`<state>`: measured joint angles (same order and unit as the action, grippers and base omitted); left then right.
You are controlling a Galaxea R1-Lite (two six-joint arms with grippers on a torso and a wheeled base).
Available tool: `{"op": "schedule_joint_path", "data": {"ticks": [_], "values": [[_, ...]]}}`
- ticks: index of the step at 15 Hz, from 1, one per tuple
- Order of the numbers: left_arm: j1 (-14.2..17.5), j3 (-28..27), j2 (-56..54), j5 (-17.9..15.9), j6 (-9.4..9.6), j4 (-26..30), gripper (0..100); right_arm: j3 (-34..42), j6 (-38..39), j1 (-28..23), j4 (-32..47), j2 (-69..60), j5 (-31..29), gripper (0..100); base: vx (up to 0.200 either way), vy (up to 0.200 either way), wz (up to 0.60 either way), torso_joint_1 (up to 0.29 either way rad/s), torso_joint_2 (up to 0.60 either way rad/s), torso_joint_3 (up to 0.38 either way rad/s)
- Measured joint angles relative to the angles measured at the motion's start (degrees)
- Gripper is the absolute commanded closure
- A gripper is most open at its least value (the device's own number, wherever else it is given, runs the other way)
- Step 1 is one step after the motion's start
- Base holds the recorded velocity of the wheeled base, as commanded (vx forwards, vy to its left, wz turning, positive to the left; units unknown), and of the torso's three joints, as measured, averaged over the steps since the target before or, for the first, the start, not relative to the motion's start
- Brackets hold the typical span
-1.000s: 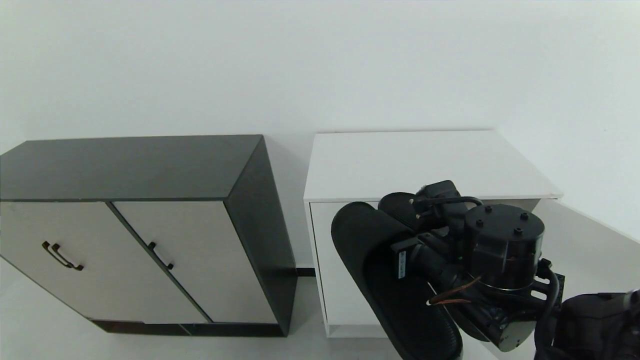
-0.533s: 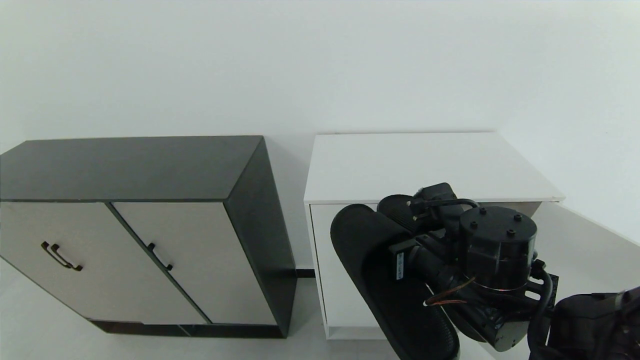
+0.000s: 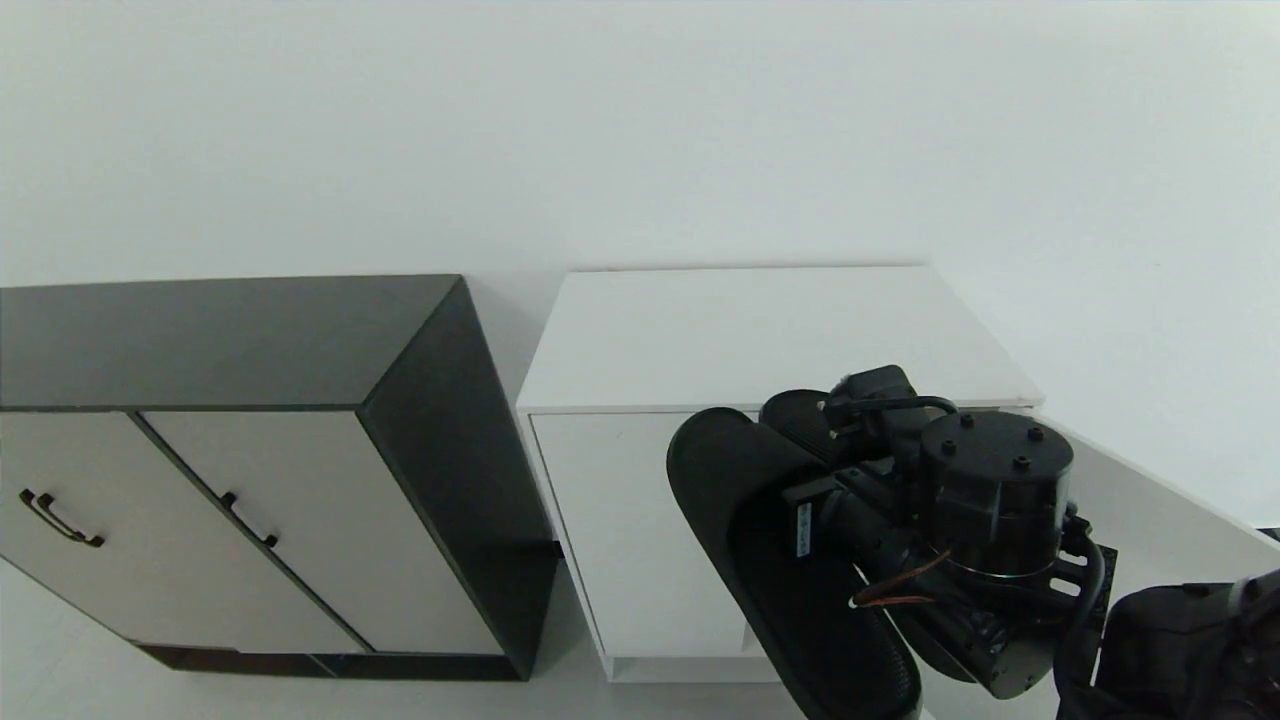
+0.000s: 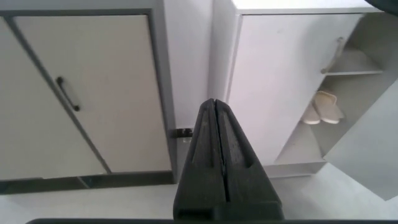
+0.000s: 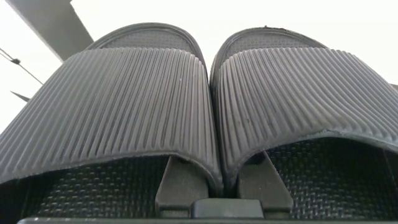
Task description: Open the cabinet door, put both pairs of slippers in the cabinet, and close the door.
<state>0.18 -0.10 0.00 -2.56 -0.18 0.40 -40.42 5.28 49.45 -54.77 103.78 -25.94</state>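
Dark cabinet [image 3: 230, 340] at left, both its doors [image 3: 200, 530] closed. L gripper [image 4: 214, 155] faces the gap betw. it and the white cabinet [image 3: 740, 330], jaws pressed together, nothing held. White cabinet's door [image 4: 367, 149] stands open; white slippers [image 4: 326, 107] lie inside, low down. R gripper [image 5: 222, 182] is in front of that cabinet, clamped on black slippers [image 3: 770, 540], pair held side by side.
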Motion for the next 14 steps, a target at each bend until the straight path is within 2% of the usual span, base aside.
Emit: {"op": "schedule_joint_path", "data": {"ticks": [7, 14], "values": [[0.0, 0.0, 0.0, 0.0, -0.04, 0.0, 100, 0.07, -0.09, -0.46, -0.07, -0.02, 0.0, 100, 0.0, -0.2, 0.0, 0.001, 0.0, 0.001], [-0.05, 0.0, 0.0, 0.02, -0.24, 0.0, 100, 2.54, -0.6, -0.85, -0.87, -0.11, 2.57, 100, 0.0, 0.0, 0.0, 0.0, 0.0, 0.0]]}}
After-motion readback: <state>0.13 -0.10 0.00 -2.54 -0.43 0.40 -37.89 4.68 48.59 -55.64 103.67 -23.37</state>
